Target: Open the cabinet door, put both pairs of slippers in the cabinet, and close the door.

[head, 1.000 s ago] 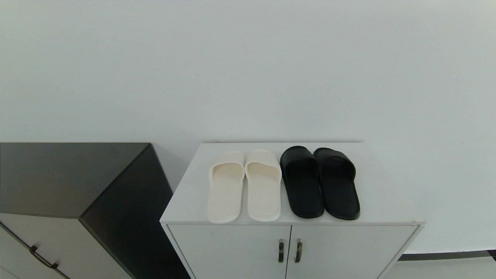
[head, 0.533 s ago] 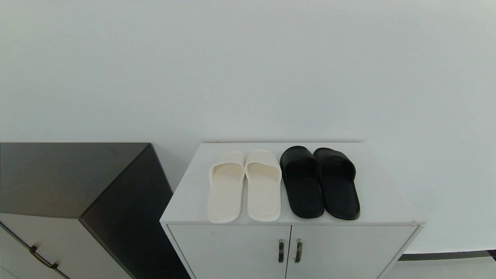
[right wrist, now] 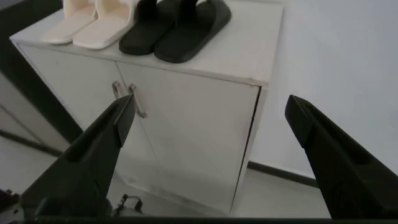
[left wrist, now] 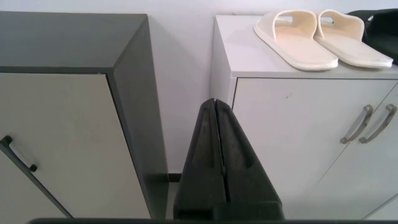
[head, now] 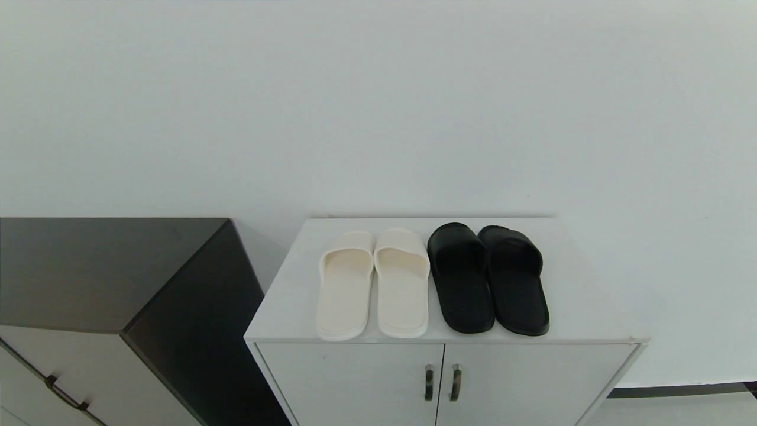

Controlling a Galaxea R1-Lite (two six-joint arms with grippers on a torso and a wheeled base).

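The two handles (head: 441, 382) are what my coming move depends on. They stand upright, side by side at the seam where the two doors (head: 355, 384) of the white cabinet (head: 576, 296) meet, and both doors are shut. Their long axis runs up and down, so I judge that a claw must come with its fingers level, one on each side of a handle, and then pull toward me.

On the top of the cabinet lie the white slippers (head: 372, 284) and just beside them, to my right, the black slippers (head: 488, 278), all four with the toes to the wall (head: 378, 106). Nothing is inside the cabinet yet.

My right claw (right wrist: 209, 106) is low, in front of the right door, with its fingers wide apart. The handles (right wrist: 127, 96) show close to one of its fingertips, so they are a little to the left of its centre. My left claw (left wrist: 215, 124) has its fingers pressed together, holding nothing. It points at the gap between the white cabinet and the dark cabinet (head: 118, 266) that stands to my left, so the handles (left wrist: 370, 123) are well off to its right.

I think the right claw is the nearer and the more ready one: it needs only a small shift to the left to take the right handle.
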